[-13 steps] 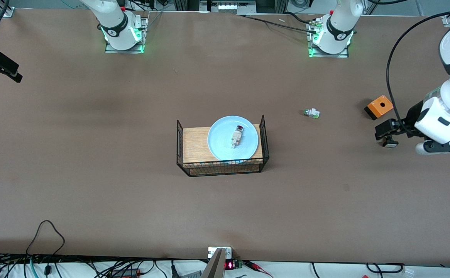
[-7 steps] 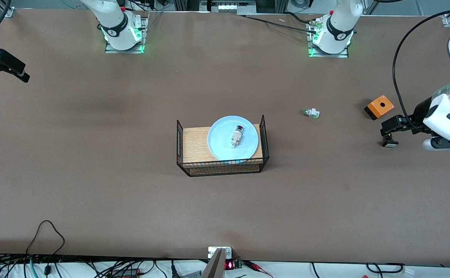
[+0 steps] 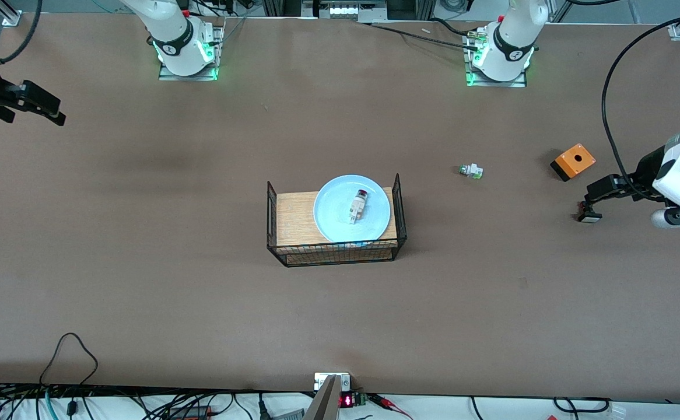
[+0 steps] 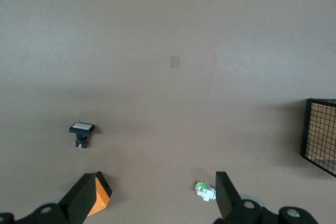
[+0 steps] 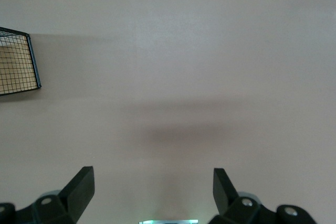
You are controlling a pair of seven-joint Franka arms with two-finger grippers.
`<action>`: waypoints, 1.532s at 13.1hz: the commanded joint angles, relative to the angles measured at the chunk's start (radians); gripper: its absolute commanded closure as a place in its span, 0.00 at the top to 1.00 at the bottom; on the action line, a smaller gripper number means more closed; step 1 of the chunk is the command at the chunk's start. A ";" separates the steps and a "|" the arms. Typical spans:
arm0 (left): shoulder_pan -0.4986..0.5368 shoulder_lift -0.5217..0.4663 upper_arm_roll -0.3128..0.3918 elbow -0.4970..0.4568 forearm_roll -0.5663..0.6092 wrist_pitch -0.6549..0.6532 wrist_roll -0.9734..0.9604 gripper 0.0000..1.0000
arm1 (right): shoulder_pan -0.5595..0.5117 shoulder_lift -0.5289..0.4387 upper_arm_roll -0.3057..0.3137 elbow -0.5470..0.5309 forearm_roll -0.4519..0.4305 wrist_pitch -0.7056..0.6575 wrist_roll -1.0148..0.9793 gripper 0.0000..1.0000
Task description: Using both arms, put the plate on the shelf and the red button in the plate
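Red button point(image 3: 358, 205) sits on the plate point(image 3: 331, 219) atop the rack point(image 3: 293, 219), so it's probably done; left gripper point(image 3: 593, 198) and right gripper point(image 3: 39, 108) hang empty, jaws open.

Brown table under even light

The matte brown tabletop point(image 3: 200, 291) fills the whole scene, with soft shadows. At 6 o'clock black cables point(image 3: 72, 402) tangle along its white edge point(image 3: 491, 408). At 12 o'clock aluminium framing point(image 3: 346, 9) lines the rim.
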 commanded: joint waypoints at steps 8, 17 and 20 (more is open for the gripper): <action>0.050 -0.067 -0.041 0.002 0.028 -0.077 0.056 1.00 | -0.014 -0.006 -0.017 0.016 0.003 -0.016 -0.034 1.00; 0.053 -0.153 -0.059 -0.090 0.029 -0.049 0.057 1.00 | 0.035 0.023 -0.008 0.022 -0.003 0.005 -0.022 1.00; 0.055 -0.151 -0.058 -0.088 0.028 -0.063 0.057 1.00 | 0.059 0.067 -0.008 0.045 0.007 0.013 -0.016 1.00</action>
